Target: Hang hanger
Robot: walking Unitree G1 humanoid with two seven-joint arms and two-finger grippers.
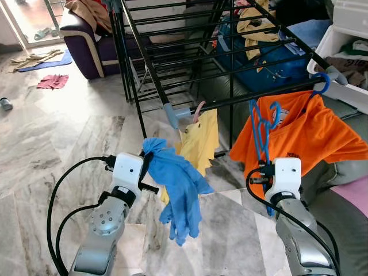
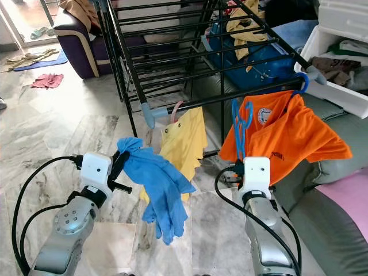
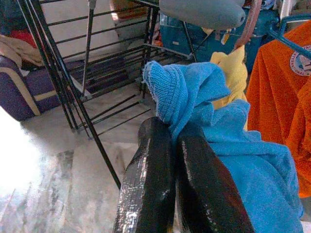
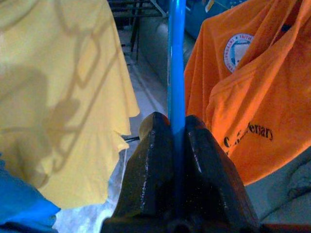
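Observation:
My right gripper [image 1: 265, 170] is shut on the lower part of a blue plastic hanger [image 1: 263, 129], which stands upright just below the black drying rack's front rail [image 1: 253, 98]. In the right wrist view the hanger's bar [image 4: 176, 58] runs up from between the fingers [image 4: 150, 160]. My left gripper [image 1: 147, 164] is shut on the bunched top of a blue garment [image 1: 178, 187], which hangs limp from it over the floor. An orange T-shirt [image 1: 313, 135] on another blue hanger and a yellow shirt [image 1: 201, 141] on a pink hanger hang from the rail.
The black rack [image 1: 172, 52] fills the middle back, with clothes draped on it. A purple sofa [image 1: 86, 43] stands at the back left and a white bin [image 1: 345, 52] at the right. A grey cushion [image 1: 339, 218] lies beside my right arm. Marble floor [image 1: 69, 132] stretches left.

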